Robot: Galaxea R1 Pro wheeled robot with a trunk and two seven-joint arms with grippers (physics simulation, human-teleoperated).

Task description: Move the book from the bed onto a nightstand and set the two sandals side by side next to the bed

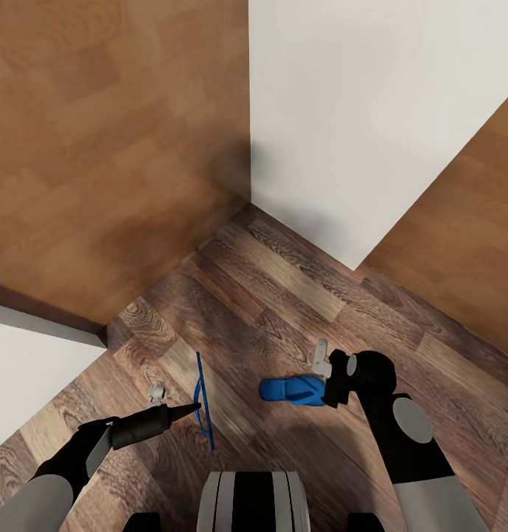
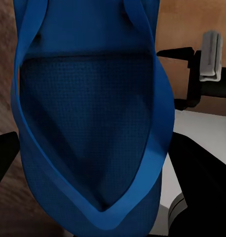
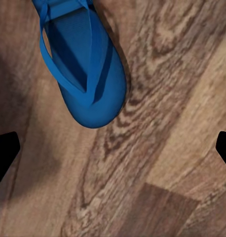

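Brown wood-plank floor (image 1: 283, 295), hemmed by white walls (image 1: 372, 111) at 12 o'clock and tan wood panels at 10 and 3 o'clock. Low in the head view, both arms out over the planks. Left gripper (image 1: 191, 408), at 7 o'clock, clamped on one blue sandal (image 1: 202, 399) seen edge-on as a thin upright line; from the left wrist view, sole and straps (image 2: 88, 128) pressed close against the lens, black jaws showing on either side of it. Right gripper (image 1: 329, 384), at 5 o'clock, spread wide and holding nothing, hanging just over the second sandal (image 1: 292, 389), flat on the floor with straps up; black fingertips (image 3: 4, 153) well apart at the edges of the right wrist view, toe of that sandal (image 3: 88, 74) ahead of them. Likely the sandal-gathering step, one shoe in hand, one still down. Next move: lowering the right jaws astride the flat sandal and closing across its narrow width, then carrying both to the bedside.
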